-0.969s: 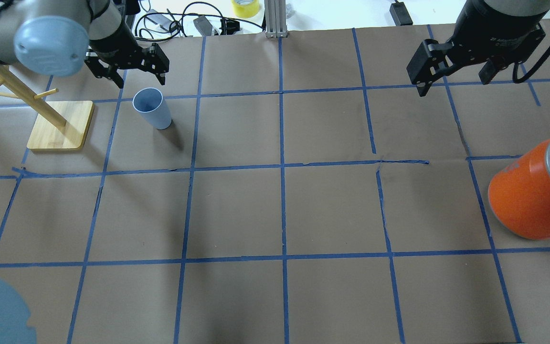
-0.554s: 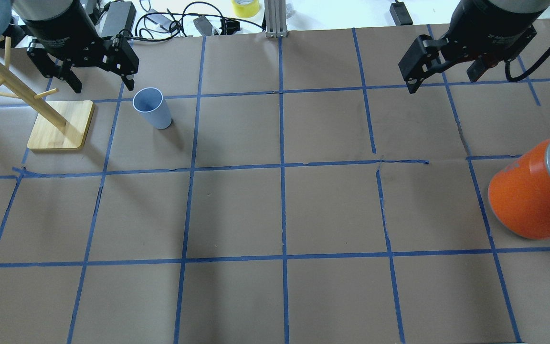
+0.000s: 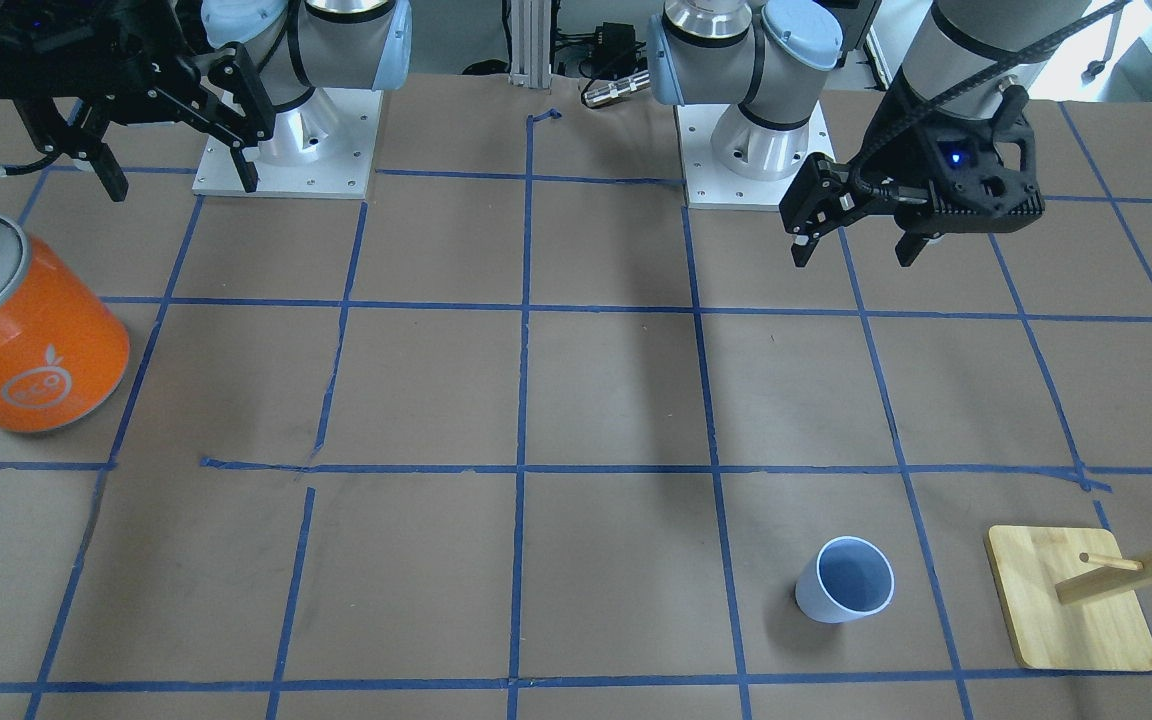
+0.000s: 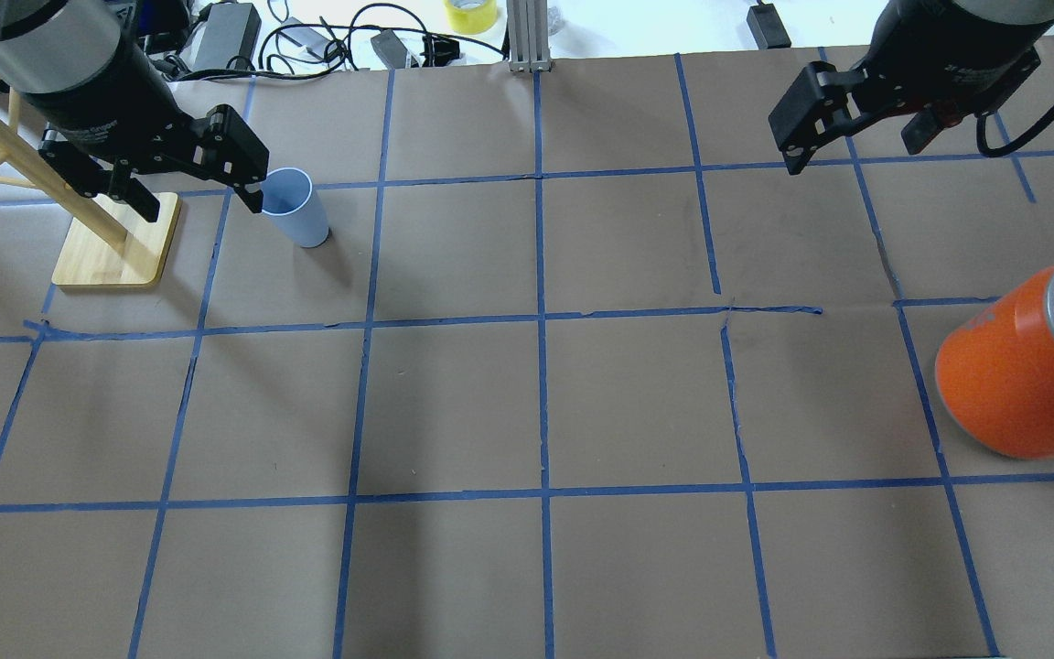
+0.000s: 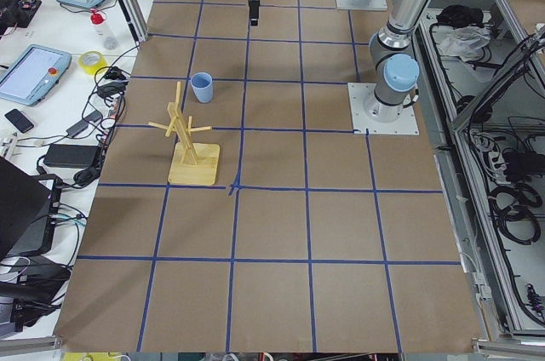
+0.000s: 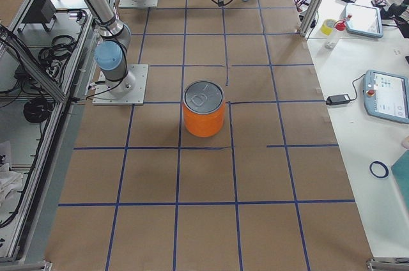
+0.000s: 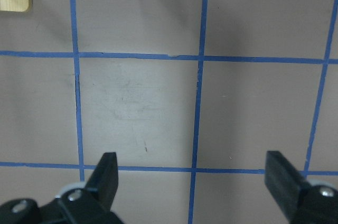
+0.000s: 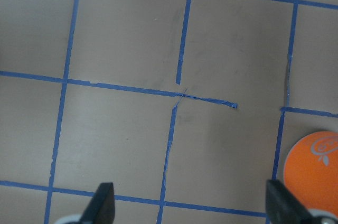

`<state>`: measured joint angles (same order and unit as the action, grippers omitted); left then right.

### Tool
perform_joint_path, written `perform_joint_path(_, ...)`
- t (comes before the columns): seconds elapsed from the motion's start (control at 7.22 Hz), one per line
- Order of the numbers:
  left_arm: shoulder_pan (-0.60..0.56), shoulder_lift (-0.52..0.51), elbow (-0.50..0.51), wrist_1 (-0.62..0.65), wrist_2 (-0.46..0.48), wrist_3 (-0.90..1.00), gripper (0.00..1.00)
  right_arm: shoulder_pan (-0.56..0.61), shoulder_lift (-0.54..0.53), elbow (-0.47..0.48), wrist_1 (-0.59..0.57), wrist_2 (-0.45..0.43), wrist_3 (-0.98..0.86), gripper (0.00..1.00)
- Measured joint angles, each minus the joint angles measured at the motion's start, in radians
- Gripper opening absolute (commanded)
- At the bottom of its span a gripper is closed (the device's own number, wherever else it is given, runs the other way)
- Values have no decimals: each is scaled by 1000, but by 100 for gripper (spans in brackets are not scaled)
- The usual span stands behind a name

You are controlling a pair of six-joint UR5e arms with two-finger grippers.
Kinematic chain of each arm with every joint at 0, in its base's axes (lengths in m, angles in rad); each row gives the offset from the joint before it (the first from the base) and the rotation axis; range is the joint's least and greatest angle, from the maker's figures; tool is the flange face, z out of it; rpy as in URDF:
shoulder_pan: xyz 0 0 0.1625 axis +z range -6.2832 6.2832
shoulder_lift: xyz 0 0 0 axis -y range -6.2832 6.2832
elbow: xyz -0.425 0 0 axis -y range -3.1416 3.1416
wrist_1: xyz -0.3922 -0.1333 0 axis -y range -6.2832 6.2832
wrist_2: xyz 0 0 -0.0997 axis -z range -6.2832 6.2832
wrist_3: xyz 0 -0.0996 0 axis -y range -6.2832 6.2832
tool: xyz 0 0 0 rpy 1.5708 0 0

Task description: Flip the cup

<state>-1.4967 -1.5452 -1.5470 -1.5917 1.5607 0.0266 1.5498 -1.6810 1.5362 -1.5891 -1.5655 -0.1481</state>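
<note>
Backing off the cup (image 4: 293,209): the left claw (image 3: 858,235), already well above the rim a second ago, now hangs high and well apart from it, fingers spread, holding nothing. Orange can (image 4: 1021,366) hasn't moved, far across the surface (image 4: 536,412) from the cup. Right claw (image 3: 176,155) parked high, released too, far from the cup. Cup stands mouth-up near the wooden rack (image 4: 115,240). Looks flipped already; likely done.

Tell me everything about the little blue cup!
The cup is a small, plain, pale blue-white tumbler that looks like plastic, with no handle and a blue-grey inside. It stands upright, mouth up, empty, on the brown paper table beside the wooden stand. Nothing grips it; the left gripper hangs open, apart from it.
</note>
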Motion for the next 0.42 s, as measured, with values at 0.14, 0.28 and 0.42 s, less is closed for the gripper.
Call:
perform_joint_path(0.14, 0, 8, -5, -4, -1, 1, 100, 0, -3, 0, 4, -6, 39, 100)
perform_joint_path(0.28, 0, 11, -9, -5, -1, 1, 100, 0, -4, 0, 17, -3, 82, 100)
perform_joint_path(0.42, 0, 13, -14, -5, 0, 0, 100, 0, -5, -2, 34, 1, 104, 100)
